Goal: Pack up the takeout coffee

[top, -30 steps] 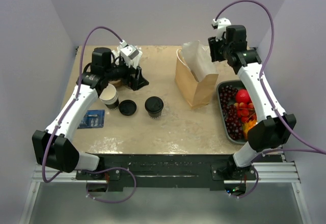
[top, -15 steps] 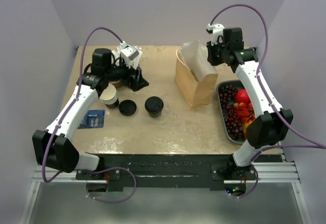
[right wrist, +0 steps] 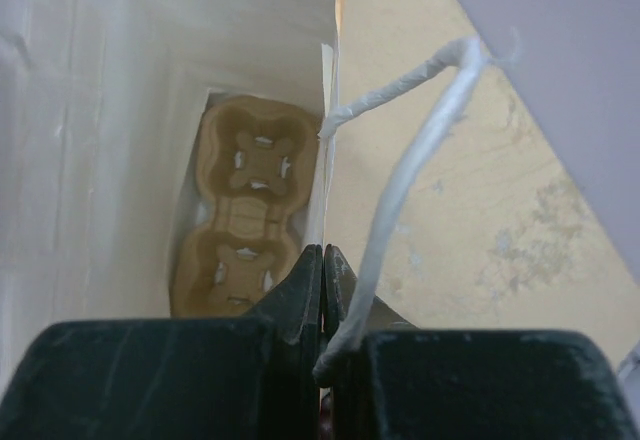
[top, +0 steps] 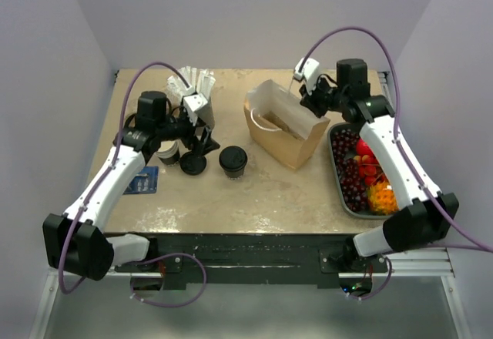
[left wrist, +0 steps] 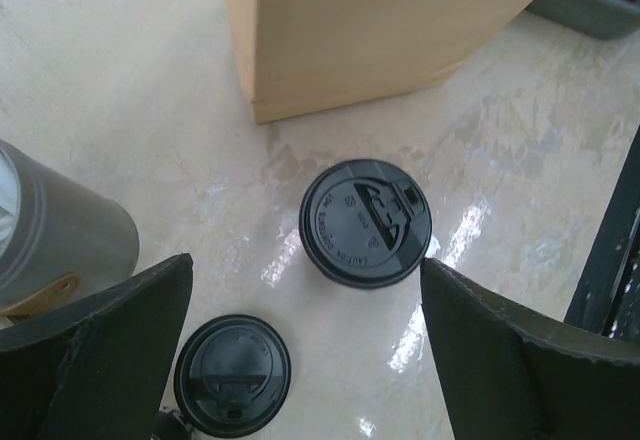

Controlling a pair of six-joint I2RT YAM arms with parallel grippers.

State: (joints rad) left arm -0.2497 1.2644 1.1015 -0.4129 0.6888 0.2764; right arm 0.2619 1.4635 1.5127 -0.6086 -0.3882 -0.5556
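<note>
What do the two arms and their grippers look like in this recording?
The left arm and right arm have white shells and black joints; a purple cable runs along each. The left gripper and right gripper have black wedge-shaped fingers, with a white camera mount behind them.

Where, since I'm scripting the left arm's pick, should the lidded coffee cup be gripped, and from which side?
Probably the side wall just under the lid, from above: the lidded coffee cup stands upright, clear of the loose lid and paper bag, and the open left gripper looks wider.
</note>
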